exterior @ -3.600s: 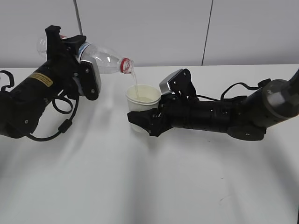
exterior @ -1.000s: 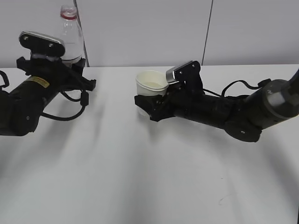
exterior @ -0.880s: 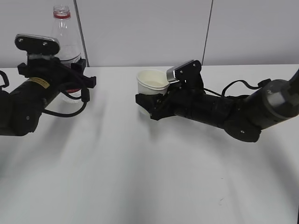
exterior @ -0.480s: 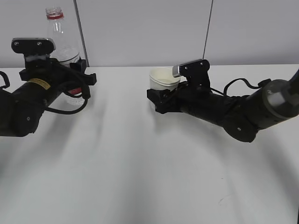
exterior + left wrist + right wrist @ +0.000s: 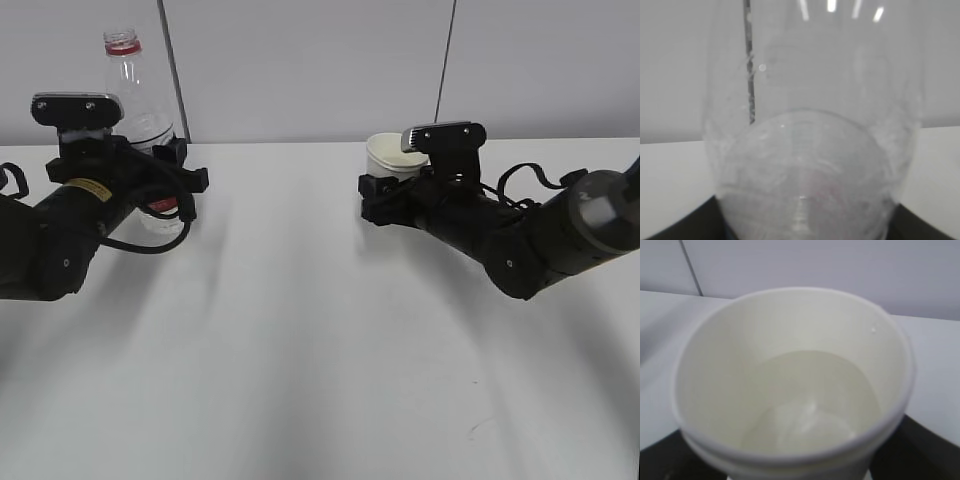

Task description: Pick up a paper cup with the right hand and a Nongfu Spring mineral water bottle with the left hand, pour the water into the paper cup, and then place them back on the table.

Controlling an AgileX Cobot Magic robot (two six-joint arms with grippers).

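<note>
My left gripper [image 5: 155, 190] is shut on the Nongfu Spring mineral water bottle [image 5: 137, 95], which stands upright with its red neck ring on top and its base near the table [image 5: 320, 330] at the far left. In the left wrist view the clear bottle [image 5: 810, 130] fills the frame. My right gripper [image 5: 385, 192] is shut on the cream-white paper cup [image 5: 388, 156], held upright at the back right of centre. The right wrist view looks into the cup [image 5: 790, 385], which has water in it.
A grey wall with two dark vertical seams [image 5: 443, 70] stands behind the table. A small dark scuff mark [image 5: 474, 432] lies near the front right. The black arms and their cables rest low over the table at both sides.
The bottle went from tipped and pouring to upright and moved down and left. The right gripper carried the cup to the right and toward the back.
</note>
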